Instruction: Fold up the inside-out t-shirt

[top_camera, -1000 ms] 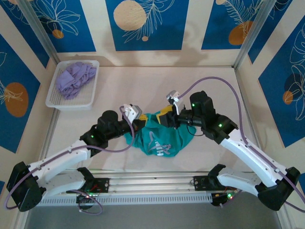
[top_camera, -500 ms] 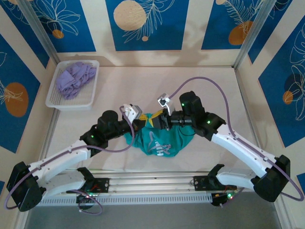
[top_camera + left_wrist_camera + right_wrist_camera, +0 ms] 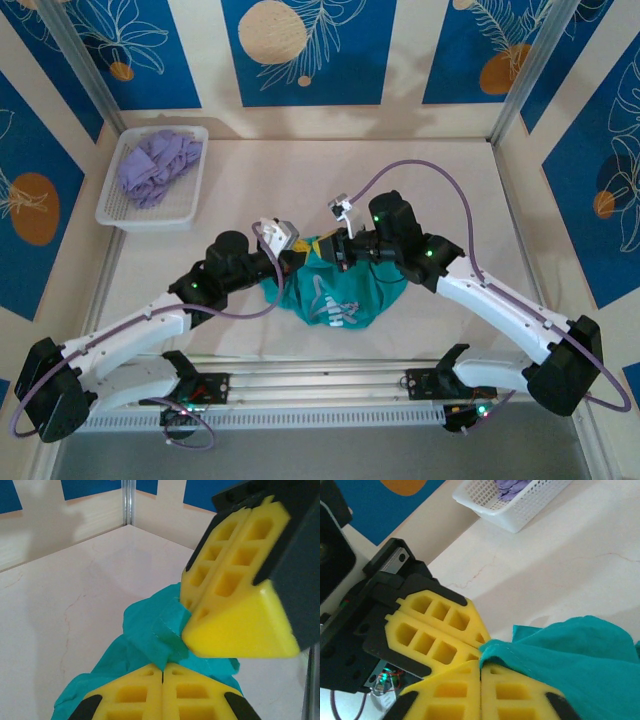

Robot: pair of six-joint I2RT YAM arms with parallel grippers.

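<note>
Seen from above, the teal t-shirt [image 3: 335, 298] lies bunched in a rumpled heap on the table [image 3: 300, 170], on the 6 o'clock side of centre, with white print showing on its near part. Its far edge is lifted into a small peak where both arms meet.

The left end effector [image 3: 303, 254] reaches in from 9 o'clock and the right end effector [image 3: 336, 250] from 3 o'clock. Their yellow tips are just beside each other over the 12 o'clock edge of the heap.

In the left wrist view, the left end effector [image 3: 162, 672] has its two yellow pads pressed flat together with teal cloth [image 3: 150, 635] pinched at their tips. The right end effector [image 3: 197, 607] comes in from 2 o'clock, its pads likewise closed, and its tip touches the same fold of fabric.

In the right wrist view, the right end effector [image 3: 480, 675] is clamped on a stitched hem of the t-shirt [image 3: 570, 655], which spills away toward 3 o'clock. The left end effector [image 3: 470, 642] comes from 10 o'clock, closed, with its tip against that hem.

Farther off, at 10 o'clock on the table, a white mesh basket [image 3: 150, 218] holds a crumpled lavender garment [image 3: 155, 165], well apart from the t-shirt. The right wrist view catches the basket [image 3: 520, 510] at 12 o'clock.
</note>
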